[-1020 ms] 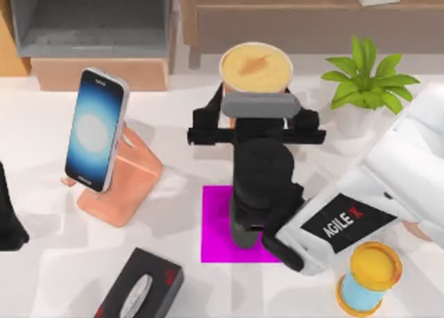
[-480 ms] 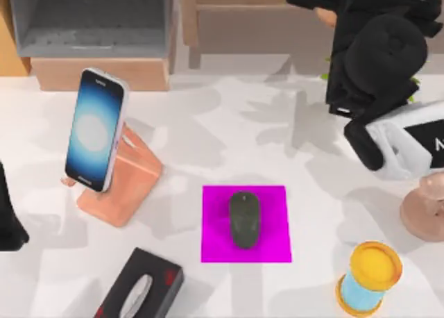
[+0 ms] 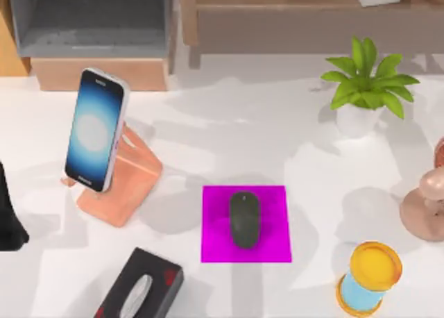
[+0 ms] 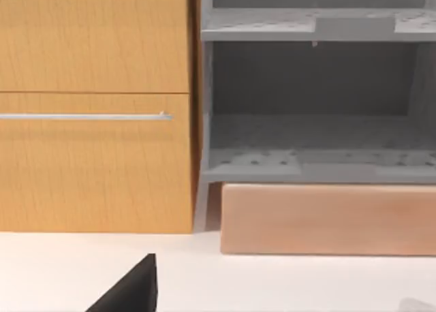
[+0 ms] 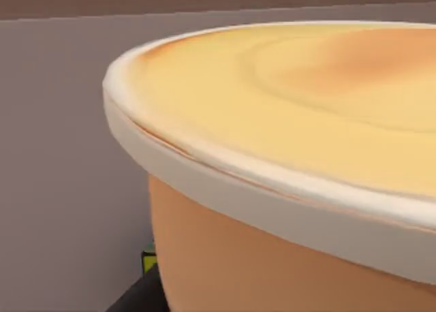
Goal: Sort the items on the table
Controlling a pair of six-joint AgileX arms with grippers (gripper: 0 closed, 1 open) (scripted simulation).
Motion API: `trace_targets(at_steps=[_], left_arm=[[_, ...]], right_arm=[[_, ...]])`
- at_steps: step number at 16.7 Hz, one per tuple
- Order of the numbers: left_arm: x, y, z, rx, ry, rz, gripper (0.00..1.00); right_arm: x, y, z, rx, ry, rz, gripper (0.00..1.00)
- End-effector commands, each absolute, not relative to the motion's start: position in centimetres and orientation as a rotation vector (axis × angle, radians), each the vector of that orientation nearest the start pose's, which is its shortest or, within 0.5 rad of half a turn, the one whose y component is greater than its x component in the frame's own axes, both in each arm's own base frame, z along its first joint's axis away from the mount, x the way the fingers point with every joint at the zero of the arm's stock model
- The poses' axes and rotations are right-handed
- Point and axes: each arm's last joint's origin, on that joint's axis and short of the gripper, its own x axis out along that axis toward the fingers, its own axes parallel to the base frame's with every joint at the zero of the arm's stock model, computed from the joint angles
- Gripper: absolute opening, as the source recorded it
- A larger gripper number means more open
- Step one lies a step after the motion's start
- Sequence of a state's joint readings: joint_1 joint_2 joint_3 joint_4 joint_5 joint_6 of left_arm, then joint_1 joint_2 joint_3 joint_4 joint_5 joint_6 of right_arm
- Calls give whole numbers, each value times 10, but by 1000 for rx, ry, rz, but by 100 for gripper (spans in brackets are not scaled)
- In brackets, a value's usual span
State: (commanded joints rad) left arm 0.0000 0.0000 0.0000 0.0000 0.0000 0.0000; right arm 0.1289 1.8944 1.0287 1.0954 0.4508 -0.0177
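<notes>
Mouse (image 3: pixel 244 219): being carried by magenta mat (image 3: pixel 216 224), table (image 3: pixel 277 137) centre.
Smartphone (image 3: pixel 94 129): being propped on left stand (image 3: pixel 128 186).
Coffee cup (image 5: pixel 286 189): being viewed close by right wrist.
Grip: coffee cup held by right gripper.

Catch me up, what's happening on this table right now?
Sorting is partway. The mouse lies on the magenta mat mid-table, and the phone leans on its peach stand at the left. The right wrist view is pressed up against the orange coffee cup, foam on top. The left arm sits parked at the table's left edge.
</notes>
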Motion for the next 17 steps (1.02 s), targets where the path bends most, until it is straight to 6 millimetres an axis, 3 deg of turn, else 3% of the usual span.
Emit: trace_targets(at_steps=[5,10,14,17], left_arm=[[106,-1,160,0,0,0,100],[106,-1,160,0,0,0,100],[106,-1,160,0,0,0,100],[106,-1,160,0,0,0,100]], right_arm=[[432,-29,230,-21,-139,-226,0],[449,-88,241,-31,-72,-116,0],[456,-118,242,-19,-23,-44,0],[458,-127,239,-10,1,-17,0]])
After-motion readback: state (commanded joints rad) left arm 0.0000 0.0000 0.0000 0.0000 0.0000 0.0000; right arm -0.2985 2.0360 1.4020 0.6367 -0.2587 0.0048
